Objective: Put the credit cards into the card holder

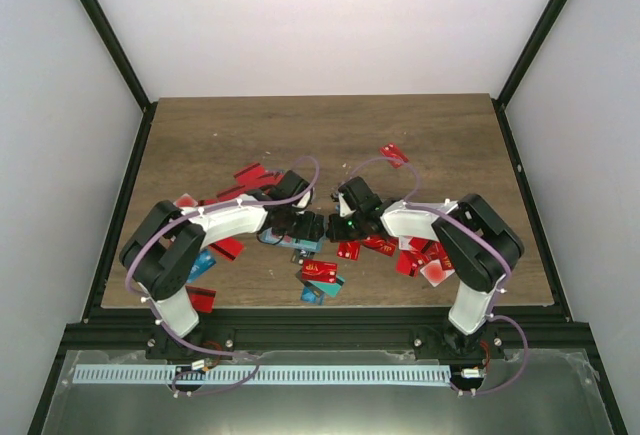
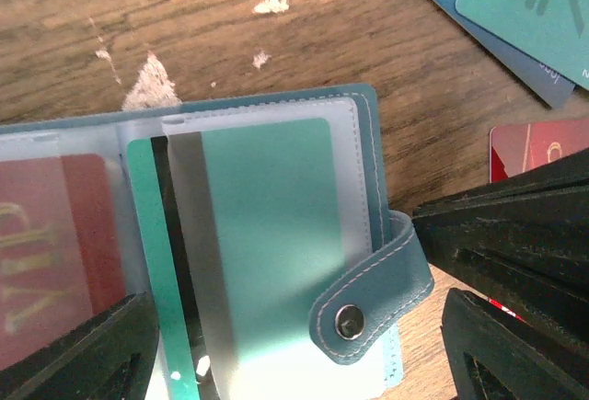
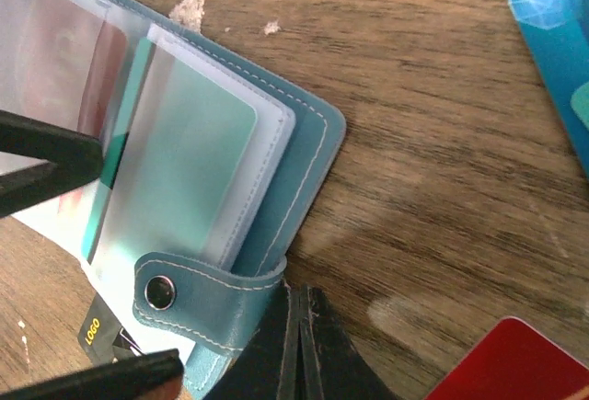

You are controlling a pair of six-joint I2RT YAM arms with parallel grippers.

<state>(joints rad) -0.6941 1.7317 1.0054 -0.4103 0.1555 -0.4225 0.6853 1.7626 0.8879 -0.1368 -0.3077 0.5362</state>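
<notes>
1 teal card holder [image 2: 366, 170] lies open on 1 wooden table [image 1: 320, 125], with 2 robot arms over it, the left arm [image 1: 228, 221] and the right arm [image 1: 418, 219]. The holder's clear sleeves show 1 red card [image 2: 64, 234] and 1 teal card [image 2: 267, 234]. From above, the loose red cards [image 1: 395, 154] number at least 10 and the loose teal cards [image 1: 200, 265] at least 2; overlaps prevent an exact count.
</notes>
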